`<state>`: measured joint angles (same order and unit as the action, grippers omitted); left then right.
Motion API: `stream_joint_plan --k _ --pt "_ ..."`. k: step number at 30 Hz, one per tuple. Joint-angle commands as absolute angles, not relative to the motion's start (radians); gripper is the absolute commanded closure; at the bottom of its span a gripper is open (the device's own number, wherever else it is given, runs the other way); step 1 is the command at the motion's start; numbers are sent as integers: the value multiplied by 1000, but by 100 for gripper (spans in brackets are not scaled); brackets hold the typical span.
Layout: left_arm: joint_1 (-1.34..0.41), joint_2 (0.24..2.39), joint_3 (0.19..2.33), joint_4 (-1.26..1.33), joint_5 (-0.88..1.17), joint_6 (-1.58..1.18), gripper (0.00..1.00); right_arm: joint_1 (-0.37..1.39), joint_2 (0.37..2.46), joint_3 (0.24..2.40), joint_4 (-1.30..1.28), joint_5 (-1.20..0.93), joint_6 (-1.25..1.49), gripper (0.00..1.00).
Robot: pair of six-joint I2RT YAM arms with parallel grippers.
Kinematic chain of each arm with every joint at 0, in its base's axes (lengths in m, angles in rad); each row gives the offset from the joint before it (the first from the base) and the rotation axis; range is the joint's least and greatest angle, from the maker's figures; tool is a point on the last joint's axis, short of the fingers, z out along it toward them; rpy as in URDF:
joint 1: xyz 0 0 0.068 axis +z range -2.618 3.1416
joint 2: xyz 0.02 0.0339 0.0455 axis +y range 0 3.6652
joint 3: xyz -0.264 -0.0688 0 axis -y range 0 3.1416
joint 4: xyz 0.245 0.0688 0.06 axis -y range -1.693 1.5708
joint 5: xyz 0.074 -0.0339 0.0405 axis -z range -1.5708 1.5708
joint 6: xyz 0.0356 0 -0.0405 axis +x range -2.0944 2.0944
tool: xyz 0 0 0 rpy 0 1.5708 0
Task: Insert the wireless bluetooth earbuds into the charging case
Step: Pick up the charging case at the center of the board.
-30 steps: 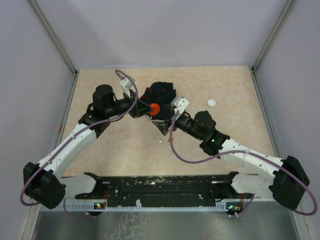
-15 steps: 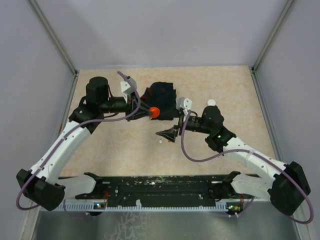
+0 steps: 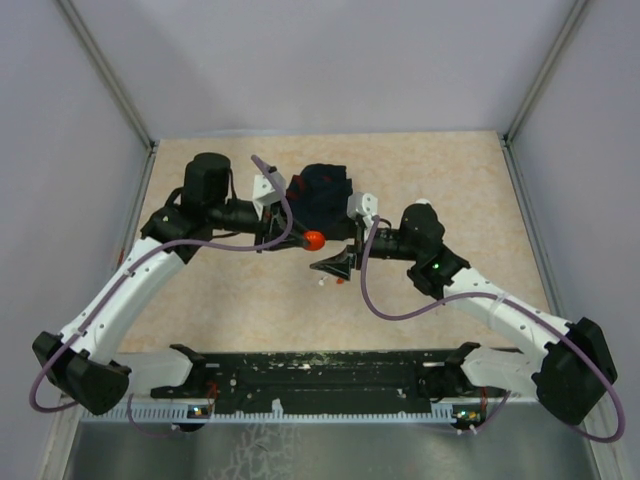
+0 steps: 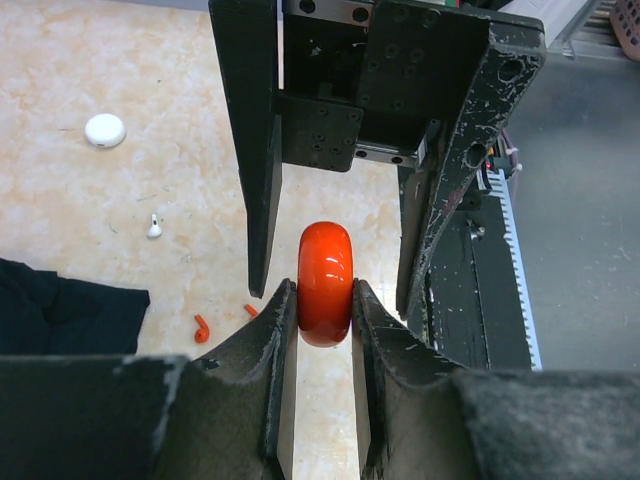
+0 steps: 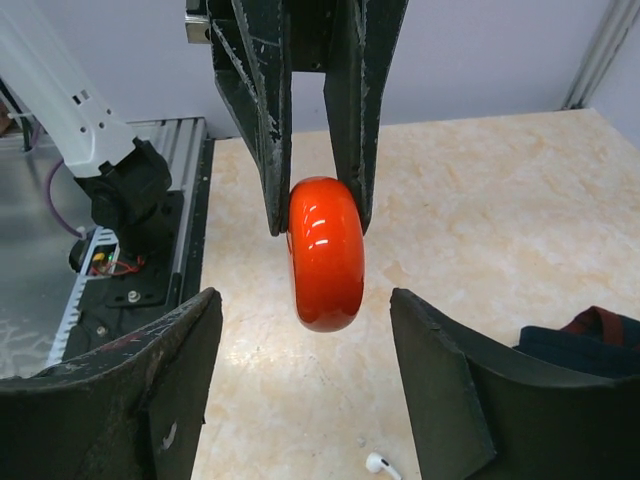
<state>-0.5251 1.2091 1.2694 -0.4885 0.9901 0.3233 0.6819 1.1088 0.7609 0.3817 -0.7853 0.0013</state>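
My left gripper (image 4: 325, 300) is shut on a glossy red round charging case (image 4: 325, 285), held on edge above the table; the same case (image 3: 314, 239) shows in the top view. My right gripper (image 5: 305, 300) faces the case (image 5: 325, 255) and is open, one finger on each side with a gap to it. A white earbud (image 4: 154, 227) and a red earbud (image 4: 202, 328) lie on the table below. The white earbud (image 5: 378, 463) also lies under my right gripper.
A dark navy cloth (image 3: 325, 185) with red trim lies just behind the grippers. A white round disc (image 4: 105, 130) sits on the table beyond the right arm. The black rail (image 3: 320, 375) runs along the near edge, and grey walls close in the sides.
The right arm drew back slightly and turned its gripper toward the red case. The left gripper carried the case slightly nearer.
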Motion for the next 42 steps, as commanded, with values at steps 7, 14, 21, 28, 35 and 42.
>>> stream_joint_plan --k 7,14,21,28,35,42 --pt "-547 1218 1305 -545 981 391 96 674 1104 815 446 -839 29 49" --pt "-561 1219 1299 -563 954 413 96 674 1106 812 461 -847 51 51" --pt "-565 1218 1295 -550 956 404 97 675 1104 791 519 -848 90 58" --pt "-565 1201 1277 -515 965 389 97 673 1103 775 532 -853 100 64" --pt "-565 1184 1259 -475 972 367 98 674 1104 762 547 -854 107 65" --pt "-565 1179 1253 -448 986 350 99 674 1103 747 562 -853 111 66"
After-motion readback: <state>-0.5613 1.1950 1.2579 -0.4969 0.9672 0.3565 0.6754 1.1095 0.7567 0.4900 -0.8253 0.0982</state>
